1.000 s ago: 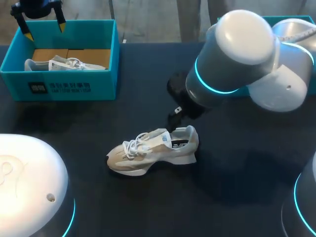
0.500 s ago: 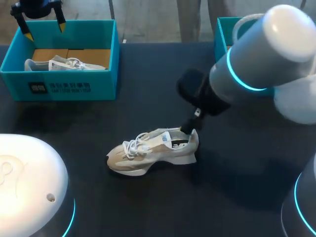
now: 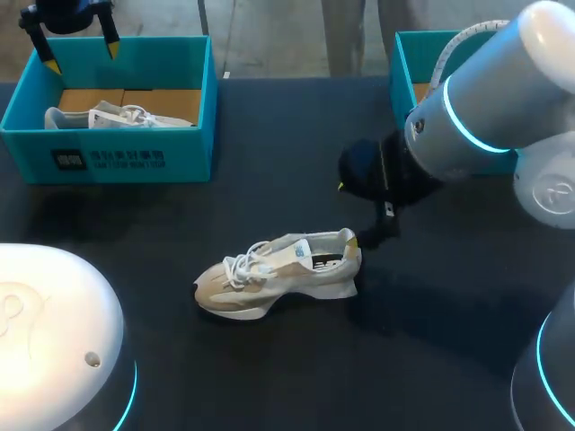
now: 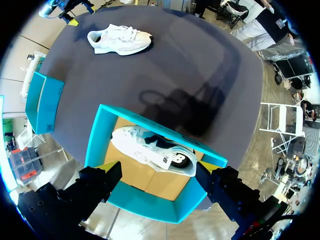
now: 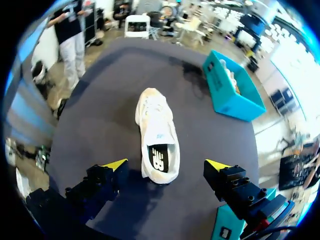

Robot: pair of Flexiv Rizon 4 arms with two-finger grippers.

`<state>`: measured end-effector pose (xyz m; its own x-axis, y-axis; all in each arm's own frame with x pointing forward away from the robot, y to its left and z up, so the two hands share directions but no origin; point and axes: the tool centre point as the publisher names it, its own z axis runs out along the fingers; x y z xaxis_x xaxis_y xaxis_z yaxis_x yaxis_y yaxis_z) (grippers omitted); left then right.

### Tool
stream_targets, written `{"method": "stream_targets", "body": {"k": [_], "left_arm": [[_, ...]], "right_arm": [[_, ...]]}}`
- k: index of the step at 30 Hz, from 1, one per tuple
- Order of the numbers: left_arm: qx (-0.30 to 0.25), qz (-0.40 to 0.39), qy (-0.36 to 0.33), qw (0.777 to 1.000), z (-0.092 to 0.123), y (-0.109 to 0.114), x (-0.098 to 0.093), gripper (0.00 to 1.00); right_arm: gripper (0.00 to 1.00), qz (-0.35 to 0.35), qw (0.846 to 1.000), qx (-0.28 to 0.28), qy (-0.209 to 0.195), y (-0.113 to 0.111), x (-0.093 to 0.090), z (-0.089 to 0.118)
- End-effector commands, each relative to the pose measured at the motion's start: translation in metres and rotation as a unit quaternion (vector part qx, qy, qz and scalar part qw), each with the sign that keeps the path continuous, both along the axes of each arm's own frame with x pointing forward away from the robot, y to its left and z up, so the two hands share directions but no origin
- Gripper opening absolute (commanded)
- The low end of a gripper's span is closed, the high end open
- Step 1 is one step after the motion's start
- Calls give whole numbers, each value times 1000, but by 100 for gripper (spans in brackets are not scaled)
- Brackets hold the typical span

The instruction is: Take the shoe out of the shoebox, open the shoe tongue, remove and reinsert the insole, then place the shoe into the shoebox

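The shoe (image 3: 280,274) lies mid-frame on the tabletop (image 3: 269,135), right pincer (image 5: 166,166) spread behind its heel: better to pinch the insole (image 5: 159,161) squarely at its heel edge, while the left pincer (image 3: 84,52) hangs spread over the upper-left shoebox (image 3: 117,162).

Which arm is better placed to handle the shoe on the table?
Right: the right gripper is open at the heel of the shoe; the left gripper hangs over the far shoebox.

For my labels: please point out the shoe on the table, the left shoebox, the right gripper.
shoe on the table (image 3: 278,280), head view, its side.
left shoebox (image 3: 108,160), head view, front wall.
right gripper (image 5: 166,165), right wrist view, between its tips.
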<state>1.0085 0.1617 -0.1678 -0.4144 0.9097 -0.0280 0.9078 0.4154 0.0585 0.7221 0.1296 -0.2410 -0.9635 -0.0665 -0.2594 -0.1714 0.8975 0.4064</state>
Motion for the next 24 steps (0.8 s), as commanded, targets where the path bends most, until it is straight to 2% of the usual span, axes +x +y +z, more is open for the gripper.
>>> {"method": "stream_targets", "body": {"k": [1,4,8,24], "left_arm": [[1,0,0,1000,0,0,0,100],[1,0,0,1000,0,0,0,100],[1,0,0,1000,0,0,0,100],[1,0,0,1000,0,0,0,100]], "right_arm": [[100,4,1000,1,3,-1,2,-1],[100,4,1000,1,3,-1,2,-1],[100,2,997,68,20,-11,8,-7],[100,6,985,156,77,-61,34,-58]]}}
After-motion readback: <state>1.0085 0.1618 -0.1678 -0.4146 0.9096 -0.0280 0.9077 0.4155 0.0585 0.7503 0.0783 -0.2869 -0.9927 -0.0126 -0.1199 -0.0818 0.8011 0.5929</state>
